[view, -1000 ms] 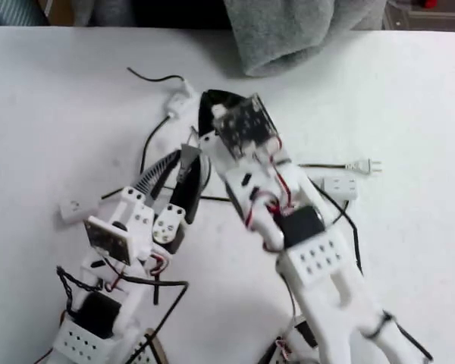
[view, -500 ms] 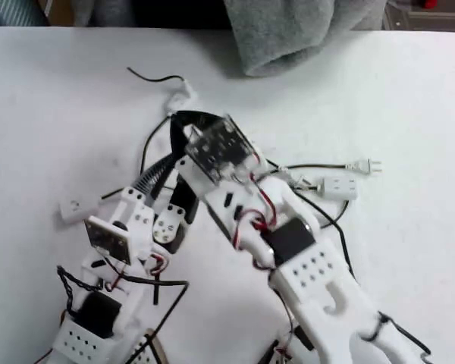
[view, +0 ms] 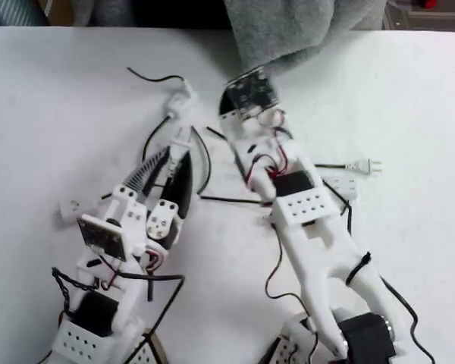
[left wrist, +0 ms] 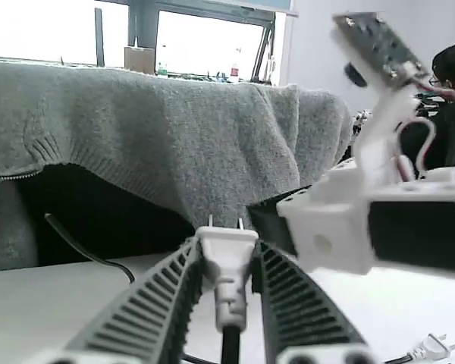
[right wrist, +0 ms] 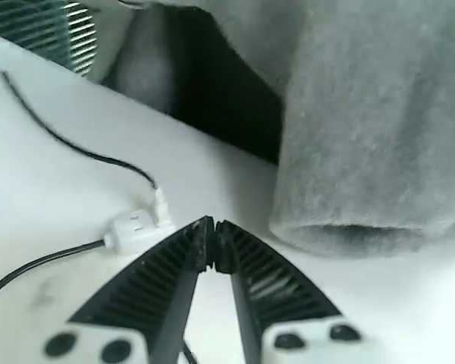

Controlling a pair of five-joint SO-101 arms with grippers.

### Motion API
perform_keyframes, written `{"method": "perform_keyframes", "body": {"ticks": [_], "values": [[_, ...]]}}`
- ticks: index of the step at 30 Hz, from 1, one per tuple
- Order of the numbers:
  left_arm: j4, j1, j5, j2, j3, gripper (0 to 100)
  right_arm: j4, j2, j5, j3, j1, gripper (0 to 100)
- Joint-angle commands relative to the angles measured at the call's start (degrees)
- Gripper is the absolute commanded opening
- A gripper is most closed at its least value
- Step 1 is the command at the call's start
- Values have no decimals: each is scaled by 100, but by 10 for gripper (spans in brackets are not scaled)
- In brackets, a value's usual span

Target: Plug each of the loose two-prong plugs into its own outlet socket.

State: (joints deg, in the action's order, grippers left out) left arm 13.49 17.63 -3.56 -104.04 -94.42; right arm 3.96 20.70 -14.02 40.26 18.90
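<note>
My left gripper [left wrist: 226, 262] is shut on a white two-prong plug [left wrist: 226, 254], prongs pointing away from the wrist, its black cable running back between the fingers. From above, this gripper [view: 180, 145] sits left of centre, a short way before a white outlet socket [view: 180, 100] on a black cord. My right gripper [right wrist: 211, 241] is shut on nothing, its tips well above the table beside that socket [right wrist: 133, 226]. A second loose plug [view: 364, 165] lies at the right next to another socket [view: 343, 186]. A third socket [view: 70, 209] lies at the far left.
A grey knitted cloth [view: 288, 30] hangs over the table's far edge, just beyond the right arm's wrist [view: 249, 95]. Black cables [view: 205, 163] cross the table between the arms. The right arm's link [left wrist: 379, 227] stands close beside the held plug.
The right arm shifted a little to the right and down near the grey cloth. My left gripper edged forward with the plug.
</note>
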Motion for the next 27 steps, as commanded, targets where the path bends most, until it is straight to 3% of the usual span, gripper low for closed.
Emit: {"method": "perform_keyframes", "body": {"ticks": [1,5,15,20,27], "values": [[-62,-75,-70,-57,123,23,-40,734,677,-299,-585,19],[413,-382,-79,-31,352,23,127,989,1020,-176,-1349,19],[1503,-831,-53,242,1292,23,1446,963,1029,615,-2888,19],[1899,-840,220,1789,2681,24,1587,963,976,1556,-3064,20],[3833,-734,422,4242,5626,24,1024,963,-132,2514,-3020,19]]}}
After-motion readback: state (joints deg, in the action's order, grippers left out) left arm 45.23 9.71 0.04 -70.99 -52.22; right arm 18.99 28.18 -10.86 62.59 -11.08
